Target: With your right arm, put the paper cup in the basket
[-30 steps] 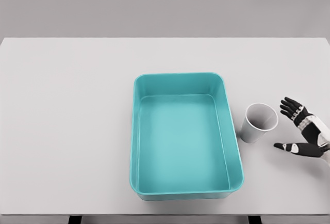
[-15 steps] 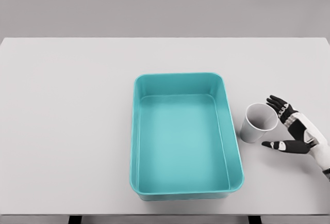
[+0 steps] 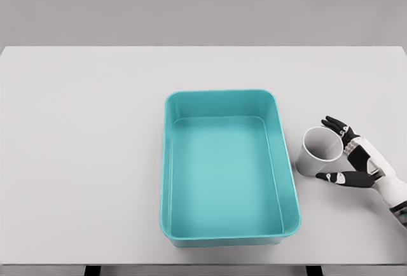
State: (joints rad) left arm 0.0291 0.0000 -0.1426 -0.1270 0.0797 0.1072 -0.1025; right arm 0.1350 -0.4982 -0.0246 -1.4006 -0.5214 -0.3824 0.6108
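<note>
A white paper cup [image 3: 320,152] stands on the pale grey tabletop [image 3: 82,149], near its right edge and about midway between the far and near edges. It is upright, its open mouth facing up, so the inside wall shows as a grey shadowed oval; the bottom of the inside cannot be seen. The cup sits just beside the right wall of a teal basket [image 3: 224,96], a rectangular bin with rounded corners at the middle of the tabletop; a narrow strip of tabletop shows between them.

The right hand [image 3: 351,159] comes in from the lower right, its white forearm cut off by the picture's right edge. Its fingers are spread and curved around the cup's right side: the dark fingers [image 3: 334,124] reach over the far side of the rim, and the thumb [image 3: 337,177] lies low on the near side, by the cup's base. Whether the fingers actually press on the cup wall is hard to make out; they look at or very near contact, and the hand is not closed on the cup. The palm side facing the cup is hidden.

The basket's near wall has a strip of tabletop before it. The tabletop's near edge shows just above the bottom of the picture.
</note>
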